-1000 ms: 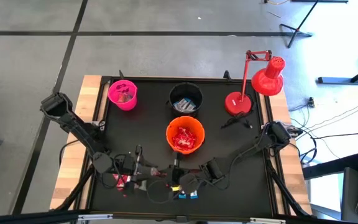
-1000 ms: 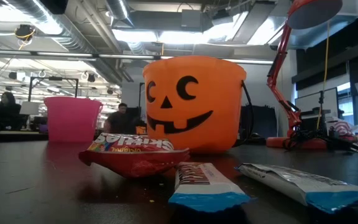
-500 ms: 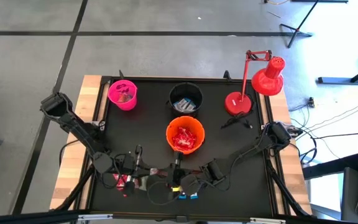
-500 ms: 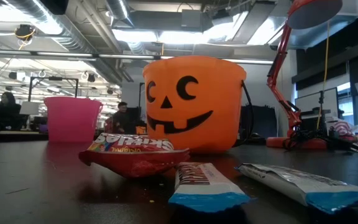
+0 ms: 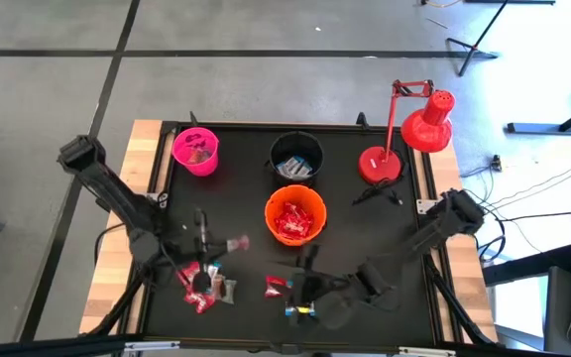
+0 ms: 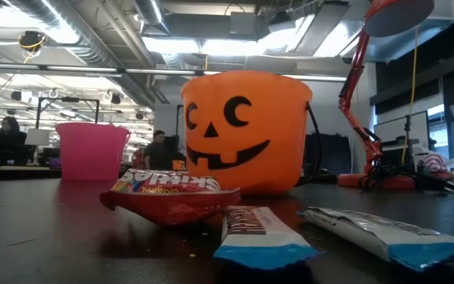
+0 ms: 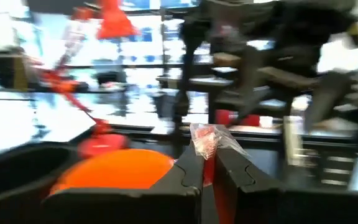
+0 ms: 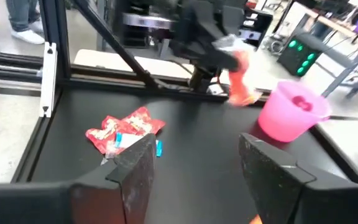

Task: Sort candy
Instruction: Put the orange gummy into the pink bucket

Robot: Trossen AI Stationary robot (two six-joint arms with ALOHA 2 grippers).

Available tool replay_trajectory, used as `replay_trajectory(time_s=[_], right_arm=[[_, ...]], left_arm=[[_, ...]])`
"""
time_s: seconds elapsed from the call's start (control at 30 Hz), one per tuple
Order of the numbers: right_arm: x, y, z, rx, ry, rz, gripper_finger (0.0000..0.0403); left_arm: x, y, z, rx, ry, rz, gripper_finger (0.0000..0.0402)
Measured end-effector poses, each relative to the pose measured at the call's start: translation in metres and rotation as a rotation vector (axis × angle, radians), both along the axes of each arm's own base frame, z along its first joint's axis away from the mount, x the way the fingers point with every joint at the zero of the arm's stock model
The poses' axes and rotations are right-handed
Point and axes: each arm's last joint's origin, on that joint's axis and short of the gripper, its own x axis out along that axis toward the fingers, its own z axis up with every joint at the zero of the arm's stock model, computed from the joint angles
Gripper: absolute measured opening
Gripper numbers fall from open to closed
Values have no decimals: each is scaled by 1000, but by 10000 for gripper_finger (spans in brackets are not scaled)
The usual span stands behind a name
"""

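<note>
Clearly we have a light, crinkly sweet [image 7: 205, 138] clamped by its wrapper tail in the left gripper [image 7: 207, 167] fingers, lifted above the tabletop [image 5: 385, 228]; the right gripper [image 8: 194, 163] fingers stand apart near the remaining candy [image 5: 202, 288].
</note>
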Motion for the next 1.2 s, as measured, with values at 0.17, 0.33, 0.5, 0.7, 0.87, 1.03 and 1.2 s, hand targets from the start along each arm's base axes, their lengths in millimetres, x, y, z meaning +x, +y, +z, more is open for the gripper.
replay_trajectory(time_s=[0.17,0.33,0.5,0.7,0.87,1.03,1.2], right_arm=[[-22,10,15,-46,-25,-39,227],[-32,17,14,-102,-16,-73,227],[-33,15,12,-100,-5,-86,227],[-33,15,11,-107,4,-87,227],[-33,14,10,-112,9,-87,227],[-34,14,10,-117,16,-87,227],[-34,13,9,-127,28,-88,227]], left_arm=[[-18,29,21,76,50,265,6],[-36,68,40,104,85,487,7],[-53,109,51,75,77,632,7],[-73,144,49,-5,45,707,7],[-85,165,34,-88,85,749,7],[-92,182,19,-161,182,813,7],[-94,196,14,-235,225,849,7]])
